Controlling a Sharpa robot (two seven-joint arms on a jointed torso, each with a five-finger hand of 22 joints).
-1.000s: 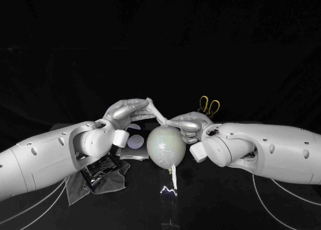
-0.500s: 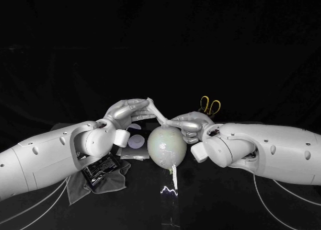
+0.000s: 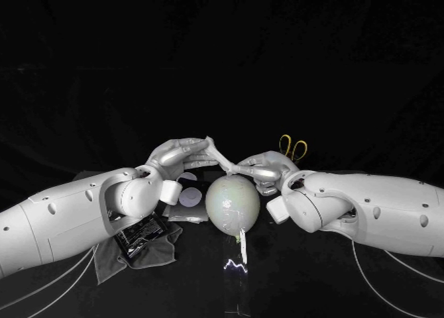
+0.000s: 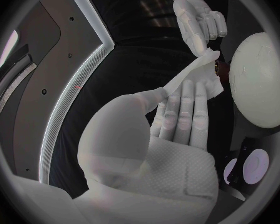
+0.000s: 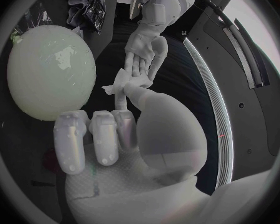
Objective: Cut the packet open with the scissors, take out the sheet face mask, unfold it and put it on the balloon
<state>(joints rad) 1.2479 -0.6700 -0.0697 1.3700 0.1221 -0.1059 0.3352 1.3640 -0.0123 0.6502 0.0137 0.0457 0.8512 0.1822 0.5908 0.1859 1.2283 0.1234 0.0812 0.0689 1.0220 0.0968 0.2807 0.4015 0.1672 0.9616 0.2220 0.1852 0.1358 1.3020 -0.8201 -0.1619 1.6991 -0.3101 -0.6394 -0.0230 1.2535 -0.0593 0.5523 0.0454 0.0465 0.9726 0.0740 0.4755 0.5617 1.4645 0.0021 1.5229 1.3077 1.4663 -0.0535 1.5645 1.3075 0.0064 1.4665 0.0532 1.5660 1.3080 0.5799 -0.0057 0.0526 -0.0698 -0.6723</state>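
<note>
Black table (image 3: pixel 308 278): left robot hand (image 3: pixel 179 154) and right robot hand (image 3: pixel 263 165) pinch the mask (image 3: pixel 220 158) above the balloon (image 3: pixel 232 202).

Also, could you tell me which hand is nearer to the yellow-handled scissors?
Right. The right hand is just in front of the scissors; the left hand is farther off, at the other end of the sheet mask that both pinch above the balloon.
</note>
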